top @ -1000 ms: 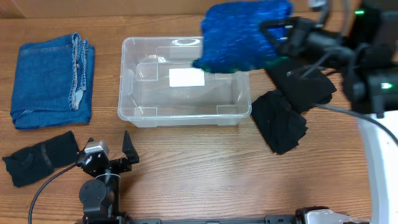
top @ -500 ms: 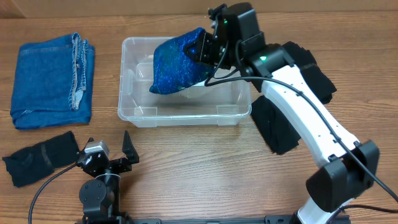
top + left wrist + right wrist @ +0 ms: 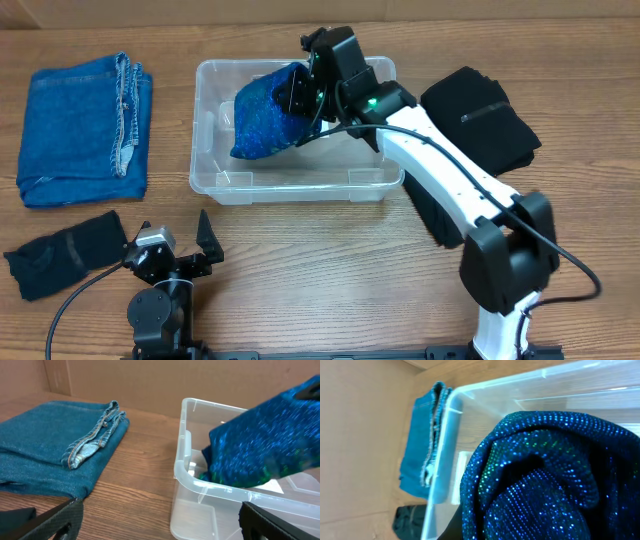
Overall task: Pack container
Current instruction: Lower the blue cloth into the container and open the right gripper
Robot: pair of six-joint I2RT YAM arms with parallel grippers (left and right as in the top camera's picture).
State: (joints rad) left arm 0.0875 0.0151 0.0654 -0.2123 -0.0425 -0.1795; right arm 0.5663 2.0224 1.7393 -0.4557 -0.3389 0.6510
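The container point(image 3: 300, 188), a clear plastic tub, stands at the middle of the table. My right gripper point(image 3: 310, 88) is shut on a sparkly blue cloth point(image 3: 262, 115), which hangs down into the tub's left half. In the right wrist view the blue cloth point(image 3: 545, 475) fills the lower right of the frame and hides the fingers, with the container's rim point(image 3: 445, 445) to its left. My left gripper point(image 3: 176, 230) stands open and empty near the front edge, short of the tub. The left wrist view shows the container point(image 3: 186, 460) and the blue cloth point(image 3: 260, 450) ahead of the left gripper point(image 3: 160, 522).
Folded blue jeans point(image 3: 85, 125) lie left of the tub. A black cloth point(image 3: 65, 255) lies at the front left beside my left gripper. Black garments point(image 3: 480, 115) sit to the right of the tub, one point(image 3: 450, 205) partly under my right arm.
My right arm has swung left and down, carrying the blue cloth from above the tub's far right corner into its left half. The left arm has not moved.
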